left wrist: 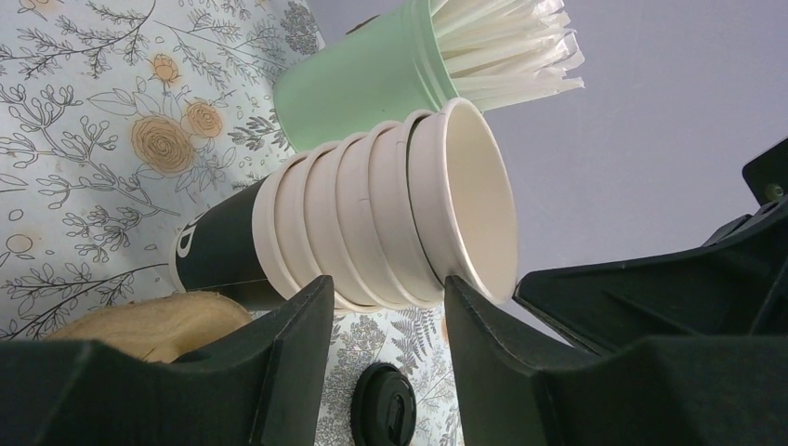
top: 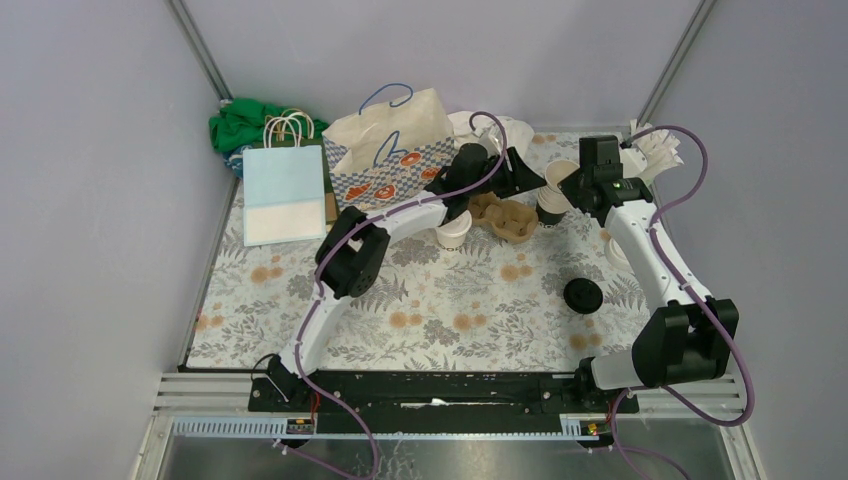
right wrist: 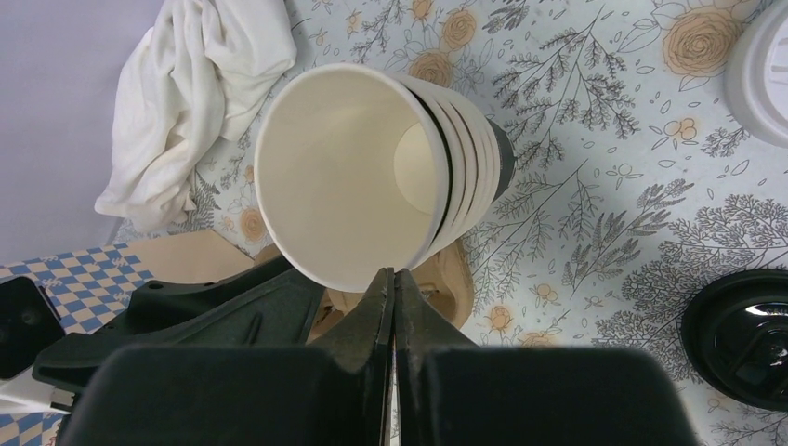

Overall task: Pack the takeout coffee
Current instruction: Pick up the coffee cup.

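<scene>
1. The right jaws are shut. Their tips press together at the lower rim of the top cup (right wrist: 344, 177) in the stack of cups (left wrist: 372, 214). Whether the paper wall is nipped between them cannot be told.
2. The left jaws stand about half open with nothing clamped. The stack's nested rims sit at the mouth of the gap, just beyond both tips. Whether they touch cannot be told.
3. The stack leans with its open mouth turned toward the right jaws. The cream cups nest in a dark bottom cup (left wrist: 218, 246) with pale lettering, down on the flowered bench (top: 440, 300).
4. Beyond the stack from the left jaws, just beside it, stands a mint-green tumbler (left wrist: 362, 84) full of white wrapped straws (left wrist: 502, 46).
5. A cardboard carrier (left wrist: 149, 321) lies close under the left jaws, on the side away from the right jaws.
6. A lidded cup (top: 453, 232) stands on the bench at the carrier's far end from the right jaws.
7. A black lid (right wrist: 743, 339) lies flat on the bench, well apart on the near side of the right jaws. A white lid (right wrist: 762, 74) lies farther to the right.
8. A white cloth (right wrist: 200, 93) is bunched beyond and left of the right jaws, near the stack's mouth. A checkered bag (right wrist: 56, 279) stands farther left, past the left jaws.
</scene>
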{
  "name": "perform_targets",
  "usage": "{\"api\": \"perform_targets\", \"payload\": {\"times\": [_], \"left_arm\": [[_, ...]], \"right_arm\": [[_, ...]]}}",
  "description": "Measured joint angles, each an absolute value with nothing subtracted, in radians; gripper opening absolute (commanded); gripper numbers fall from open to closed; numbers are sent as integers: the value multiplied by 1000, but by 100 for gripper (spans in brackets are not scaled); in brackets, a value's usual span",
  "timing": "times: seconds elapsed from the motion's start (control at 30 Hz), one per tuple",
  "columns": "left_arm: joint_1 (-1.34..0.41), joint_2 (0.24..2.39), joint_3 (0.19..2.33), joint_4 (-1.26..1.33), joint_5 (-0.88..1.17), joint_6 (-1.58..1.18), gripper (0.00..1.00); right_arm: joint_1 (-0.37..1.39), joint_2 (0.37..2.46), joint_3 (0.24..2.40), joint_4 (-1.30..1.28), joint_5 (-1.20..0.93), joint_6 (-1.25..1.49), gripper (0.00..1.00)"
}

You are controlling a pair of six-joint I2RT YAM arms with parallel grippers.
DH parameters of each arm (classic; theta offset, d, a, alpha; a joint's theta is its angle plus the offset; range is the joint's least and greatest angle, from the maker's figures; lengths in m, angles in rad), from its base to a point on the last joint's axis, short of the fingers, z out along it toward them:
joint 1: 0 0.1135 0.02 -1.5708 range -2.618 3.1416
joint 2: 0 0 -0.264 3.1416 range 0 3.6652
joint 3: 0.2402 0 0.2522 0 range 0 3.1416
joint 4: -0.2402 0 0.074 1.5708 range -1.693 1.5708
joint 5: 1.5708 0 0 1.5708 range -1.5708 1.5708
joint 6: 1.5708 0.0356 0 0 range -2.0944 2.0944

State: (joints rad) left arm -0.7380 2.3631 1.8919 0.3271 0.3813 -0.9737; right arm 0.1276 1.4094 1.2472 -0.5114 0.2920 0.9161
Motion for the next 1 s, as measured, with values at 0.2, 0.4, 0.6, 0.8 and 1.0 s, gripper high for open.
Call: {"api": "perform_targets", "payload": {"times": [0.2, 0.4, 0.6, 0.8, 1.0], "left_arm": [[-738, 2384, 1921, 317, 381, -973, 50], [-738, 2394, 1944, 300, 377, -973, 50], [-738, 2394, 1946, 293, 376, -972, 50], [-738, 2394, 1950, 285, 370, -966, 49], [-738, 2394, 1951, 286, 369, -966, 49]], "right_arm": [[128, 1409, 1247, -512, 271, 922, 0], [128, 1409, 1248, -517, 271, 922, 0], [128, 1409, 1282, -538, 271, 921, 0], [128, 1398, 1317, -542, 271, 922, 42], [125, 1398, 1322, -551, 289, 917, 45]]}}
